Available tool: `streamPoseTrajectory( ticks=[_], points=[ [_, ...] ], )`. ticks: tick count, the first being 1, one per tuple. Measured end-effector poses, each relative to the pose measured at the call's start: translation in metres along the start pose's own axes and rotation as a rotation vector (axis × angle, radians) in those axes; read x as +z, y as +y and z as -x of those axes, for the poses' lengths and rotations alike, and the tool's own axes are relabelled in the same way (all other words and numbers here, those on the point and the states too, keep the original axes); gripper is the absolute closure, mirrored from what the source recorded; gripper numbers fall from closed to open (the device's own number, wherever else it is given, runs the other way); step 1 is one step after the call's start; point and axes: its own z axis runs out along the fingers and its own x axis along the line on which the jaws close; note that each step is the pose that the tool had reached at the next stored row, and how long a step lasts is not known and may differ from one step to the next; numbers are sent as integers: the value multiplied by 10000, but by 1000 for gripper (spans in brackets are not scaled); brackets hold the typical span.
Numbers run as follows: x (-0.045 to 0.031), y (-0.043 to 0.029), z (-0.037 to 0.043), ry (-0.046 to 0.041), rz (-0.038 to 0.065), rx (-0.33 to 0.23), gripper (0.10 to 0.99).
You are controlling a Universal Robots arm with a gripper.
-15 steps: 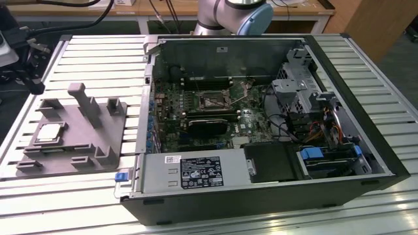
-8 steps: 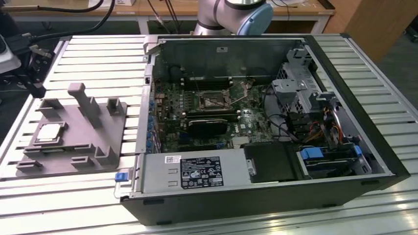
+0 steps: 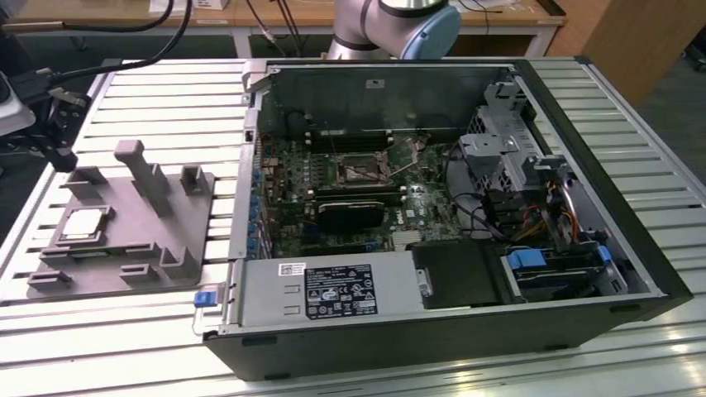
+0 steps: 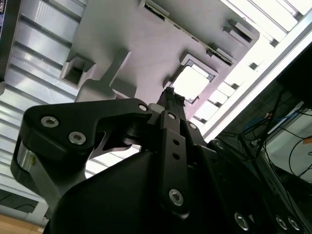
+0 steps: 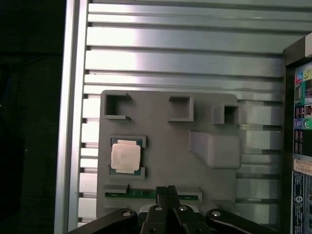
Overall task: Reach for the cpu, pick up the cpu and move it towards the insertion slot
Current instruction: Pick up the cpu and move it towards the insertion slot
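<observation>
Zero contact yet — hovers by the grey fixture's (image 5: 165, 131) edge, gripper (image 5: 165, 189) jaws pressed together, empty; cpu (image 5: 126, 156) flat in its recess, insertion slot (image 3: 362, 171) well apart.

readable text: none | power supply label (image 3: 342, 291): print not legible | small white sticker (image 3: 293, 268) beside it: not legible | coloured stickers (image 5: 303, 97) on case edge: not legible
</observation>
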Motion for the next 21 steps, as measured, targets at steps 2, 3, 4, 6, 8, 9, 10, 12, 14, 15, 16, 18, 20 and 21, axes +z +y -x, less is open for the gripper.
streamPoseTrajectory(
  ticks=[2,3,4,6,8,9,10,12,14,15,16,18,20,21],
  points=[
    [31,-8,-19,-5,-1,-3,980],
    [47,-13,-29,-7,0,-5,980],
    [64,-18,-41,-7,-1,-6,980],
    [100,-26,-69,-5,-2,-9,980],
    [137,-32,-102,-7,-2,-14,980],
    [155,-34,-118,-8,-1,-15,980],
    [173,-35,-133,-7,-1,-18,980],
    [209,-37,-162,-9,0,-21,980],
    [245,-38,-187,-7,-1,-24,980],
    [264,-39,-199,-6,-1,-24,980],
    [282,-40,-210,-7,-1,-25,980],
    [318,-41,-230,-7,-1,-25,980],
    [354,-42,-251,-7,-1,-25,980],
    [371,-43,-262,-7,-1,-26,980]
  ],
)
